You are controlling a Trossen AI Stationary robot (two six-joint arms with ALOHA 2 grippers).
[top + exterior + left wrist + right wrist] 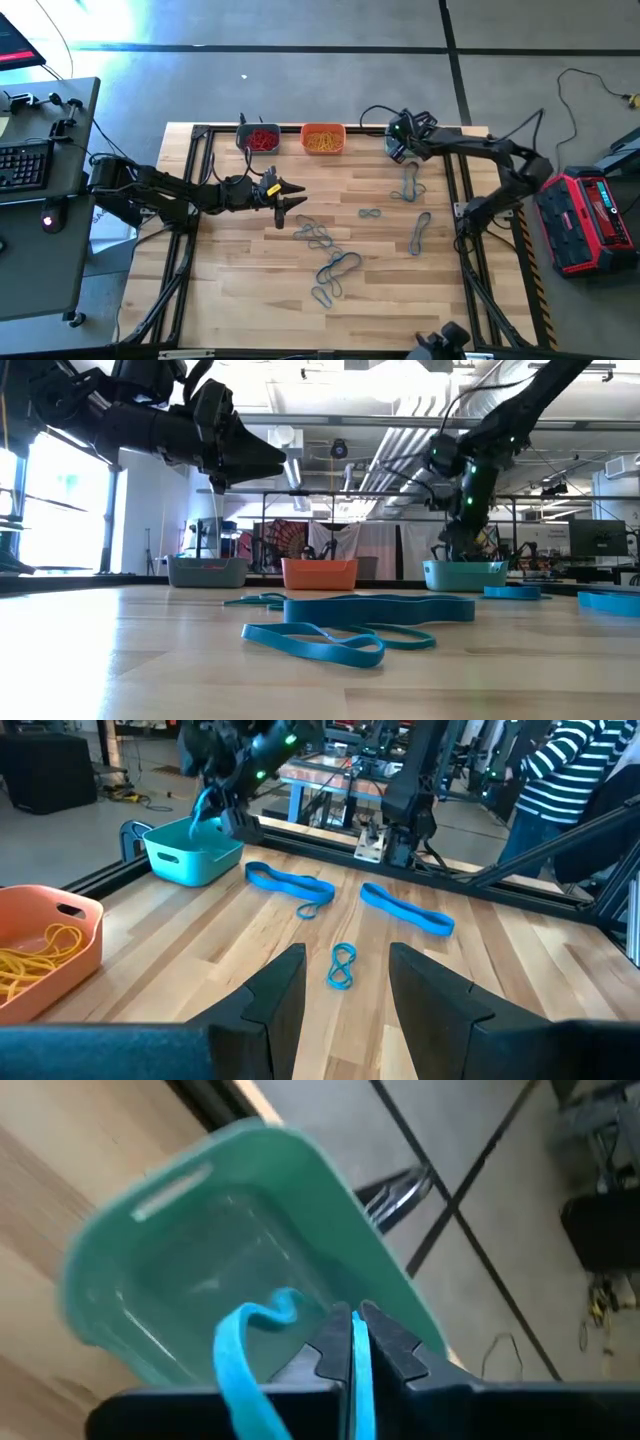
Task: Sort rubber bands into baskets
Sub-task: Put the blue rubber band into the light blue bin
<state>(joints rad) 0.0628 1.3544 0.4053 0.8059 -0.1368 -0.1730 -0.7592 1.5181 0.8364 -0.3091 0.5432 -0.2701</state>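
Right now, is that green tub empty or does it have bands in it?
Empty inside, as far as shows. The right tool, shut on a blue band, hangs over the teal tub, whose bare floor shows.

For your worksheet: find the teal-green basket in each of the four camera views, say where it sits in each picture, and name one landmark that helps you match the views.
High view: teal-green basket at the table's far edge, mostly hidden under the right gripper.
Low view: right of centre, below that arm.
Left wrist view: upper left.
Right wrist view: fills the middle, with a blue rubber band pinched above it.
Shared landmark: the orange basket beside it; not in the right wrist view.
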